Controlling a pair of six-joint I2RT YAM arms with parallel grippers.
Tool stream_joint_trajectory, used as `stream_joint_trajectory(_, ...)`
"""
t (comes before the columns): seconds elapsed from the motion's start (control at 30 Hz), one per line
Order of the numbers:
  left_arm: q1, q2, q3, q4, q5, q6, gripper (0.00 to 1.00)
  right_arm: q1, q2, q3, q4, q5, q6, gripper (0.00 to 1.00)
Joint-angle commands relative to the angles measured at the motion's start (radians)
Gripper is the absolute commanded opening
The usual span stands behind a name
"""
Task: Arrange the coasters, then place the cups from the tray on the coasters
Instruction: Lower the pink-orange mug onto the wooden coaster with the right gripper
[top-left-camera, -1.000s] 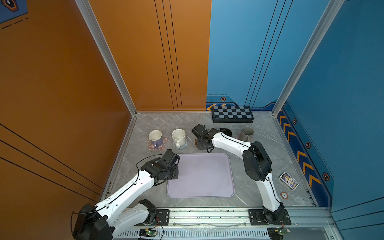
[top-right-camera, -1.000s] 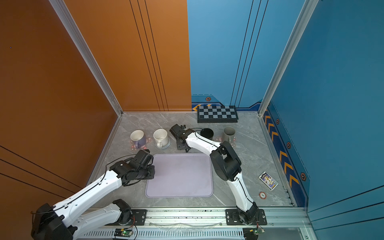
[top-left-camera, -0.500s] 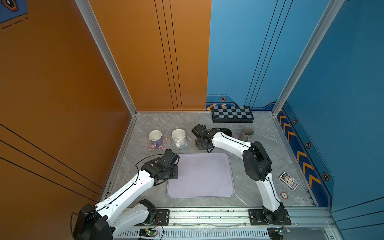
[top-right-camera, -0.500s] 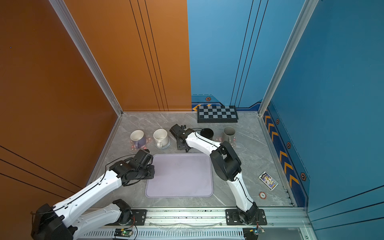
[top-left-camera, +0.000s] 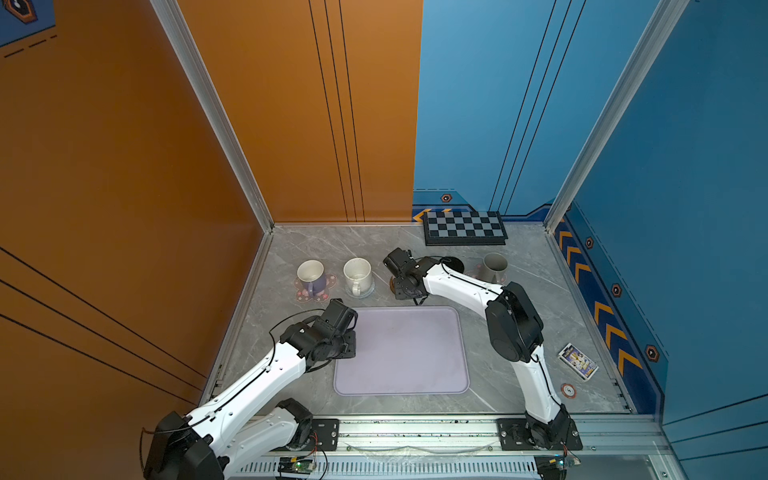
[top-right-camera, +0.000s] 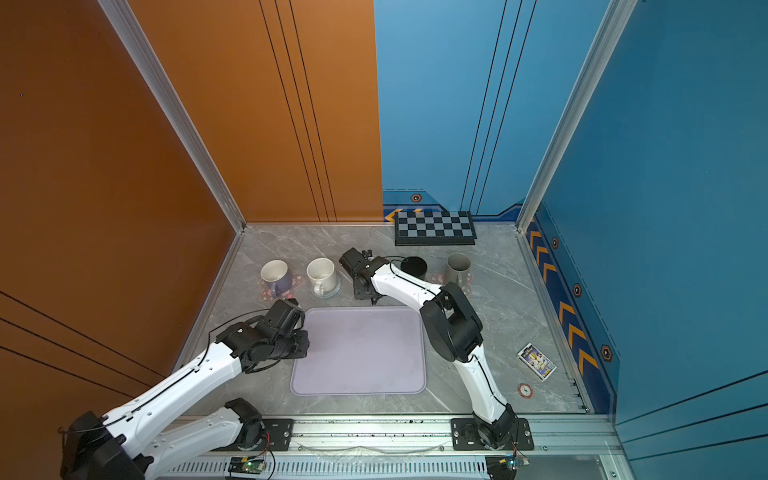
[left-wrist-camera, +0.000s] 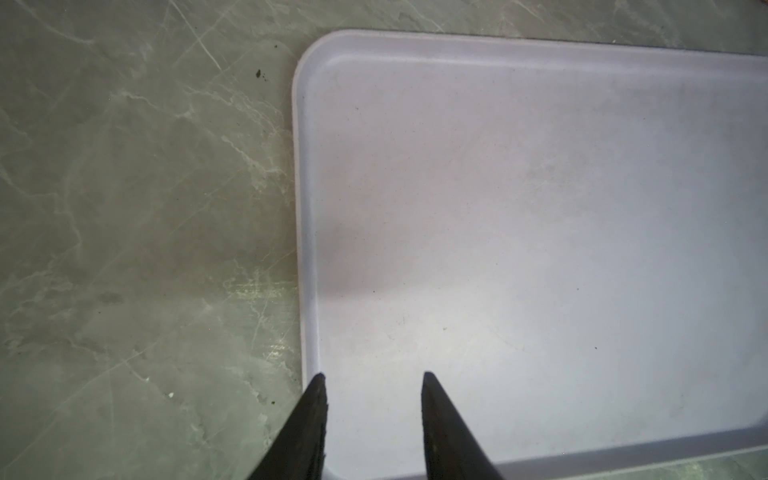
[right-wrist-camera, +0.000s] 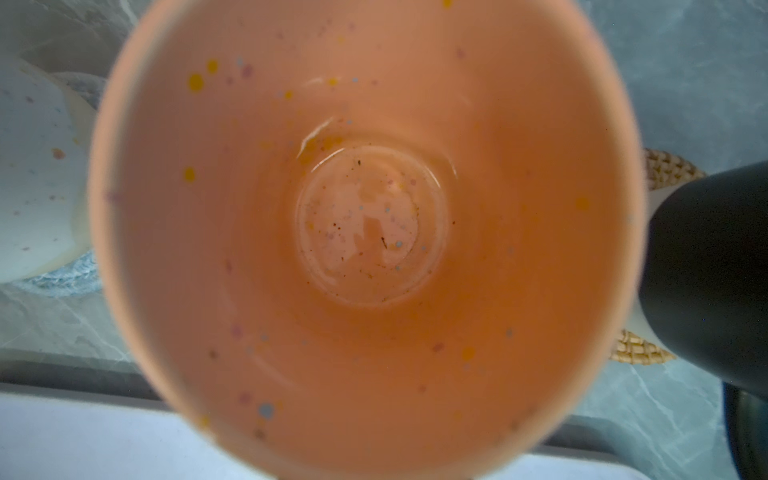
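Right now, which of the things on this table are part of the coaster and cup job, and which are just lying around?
Job: tray, lavender mug, white speckled mug, orange mug, black mug, grey mug, flower coaster, spiral coaster, rattan coaster.
Lying about: chequered board, card box, round token.

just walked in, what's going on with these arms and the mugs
The right gripper is right above the orange mug, between the white speckled mug and the black mug; whether it grips the mug cannot be seen. Those two, the lavender mug and the grey mug stand on coasters. The tray holds nothing, and the left gripper hovers open over its edge.
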Motion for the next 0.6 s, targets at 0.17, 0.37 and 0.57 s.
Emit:
stream_joint_trajectory(0.17,0.007,-0.016,-0.011,-0.023,0.015,-0.009,0.4,0.003,-0.02,0.037,-0.018,-0.015,0.011,0.29)
stream_joint_trajectory(0.37,0.007,-0.02,-0.012,-0.022,0.018,-0.011,0.4,0.004,-0.029,0.026,-0.018,-0.021,0.014,0.28)
stream_joint_trajectory(0.57,0.008,-0.026,-0.008,-0.022,0.02,-0.011,0.4,0.008,-0.042,0.012,-0.017,-0.022,0.022,0.17)
